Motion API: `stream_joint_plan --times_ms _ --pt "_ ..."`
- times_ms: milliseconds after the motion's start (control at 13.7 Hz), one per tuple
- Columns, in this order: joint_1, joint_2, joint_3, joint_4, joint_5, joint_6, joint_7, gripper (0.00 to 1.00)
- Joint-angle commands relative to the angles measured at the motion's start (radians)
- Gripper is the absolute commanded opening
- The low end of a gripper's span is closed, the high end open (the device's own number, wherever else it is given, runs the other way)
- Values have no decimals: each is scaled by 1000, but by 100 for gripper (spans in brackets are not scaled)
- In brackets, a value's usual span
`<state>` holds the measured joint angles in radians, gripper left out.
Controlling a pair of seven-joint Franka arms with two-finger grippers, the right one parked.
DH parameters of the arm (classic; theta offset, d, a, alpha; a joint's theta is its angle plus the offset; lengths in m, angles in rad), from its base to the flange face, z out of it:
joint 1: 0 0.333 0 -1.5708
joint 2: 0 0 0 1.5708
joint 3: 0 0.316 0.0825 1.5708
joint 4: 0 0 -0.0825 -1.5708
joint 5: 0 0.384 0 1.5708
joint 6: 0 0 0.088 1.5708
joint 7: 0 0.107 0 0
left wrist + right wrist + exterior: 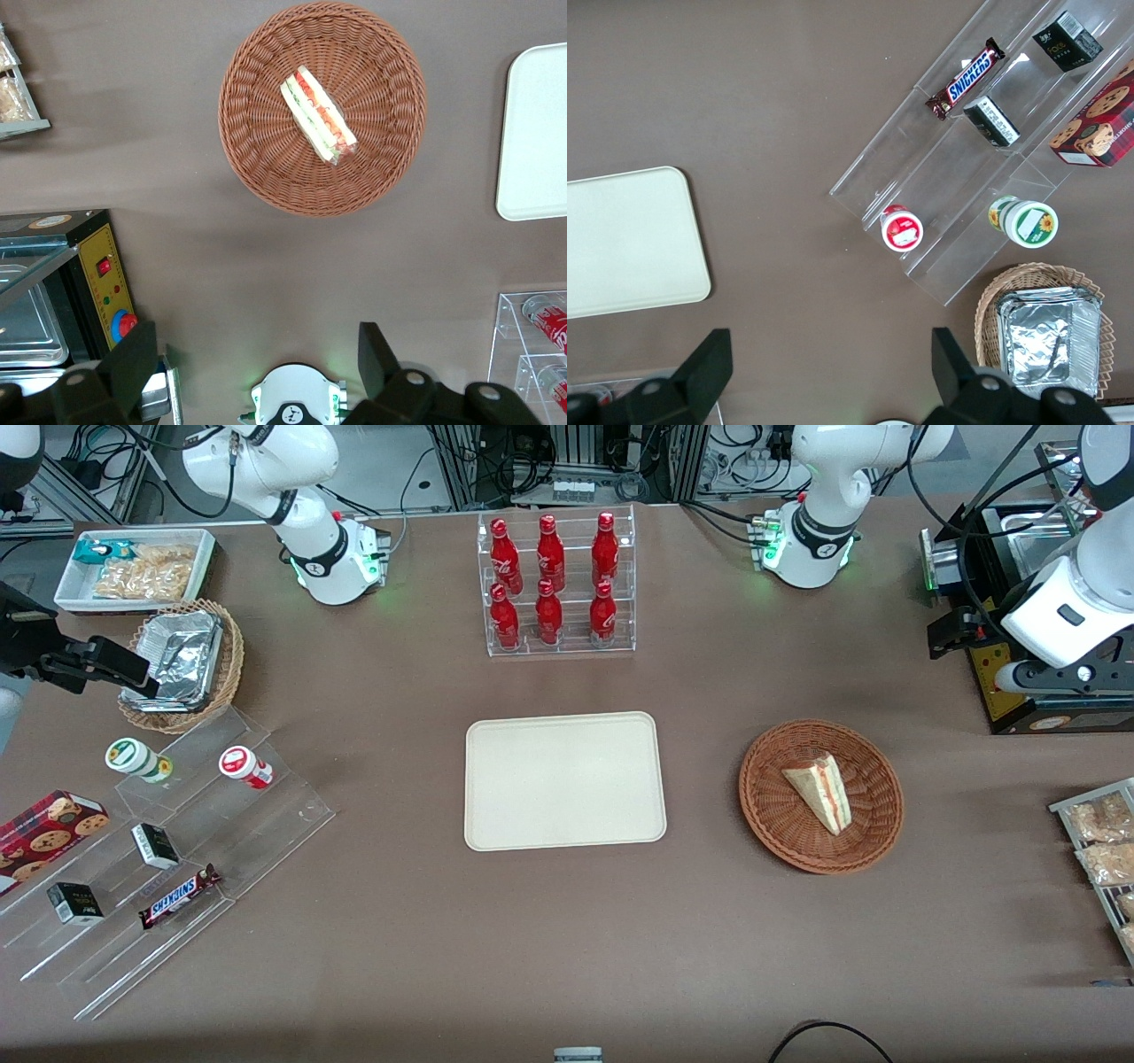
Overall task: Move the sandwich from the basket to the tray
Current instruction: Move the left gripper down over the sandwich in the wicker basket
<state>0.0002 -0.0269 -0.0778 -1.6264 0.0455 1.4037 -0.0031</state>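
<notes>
The sandwich point(819, 790), a pale wedge with red, orange and green filling, lies in the round reddish-brown wicker basket point(771, 815) toward the working arm's end of the table. The cream tray point(564, 779) sits bare at the table's middle, beside the basket. My left gripper point(957, 636) hangs high, farther from the front camera than the basket, near a black and yellow machine. The left wrist view shows the gripper point(257, 359) open and empty, well apart from the sandwich point(317, 115), the basket point(266, 168) and the tray's edge point(536, 133).
A clear rack of red bottles point(554, 584) stands farther from the front camera than the tray. The black and yellow machine point(1010, 691) and a rack of snack packets point(1099, 841) sit at the working arm's end. Acrylic steps with snacks point(168, 841) and a tan basket with foil containers point(182, 664) are at the parked arm's end.
</notes>
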Motion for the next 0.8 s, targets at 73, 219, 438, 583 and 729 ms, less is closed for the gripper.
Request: stream_joint_plan --times_ms 73,219,438,583,729 --pt "-20 12 -8 -27 2 29 -9 100" --pt "-22 47 -10 -49 4 57 -9 100" --pt "-23 47 -10 -160 1 173 -11 100" --pt "-29 48 -10 -255 2 288 -11 100" --pt "-36 47 -10 -369 2 432 -12 100"
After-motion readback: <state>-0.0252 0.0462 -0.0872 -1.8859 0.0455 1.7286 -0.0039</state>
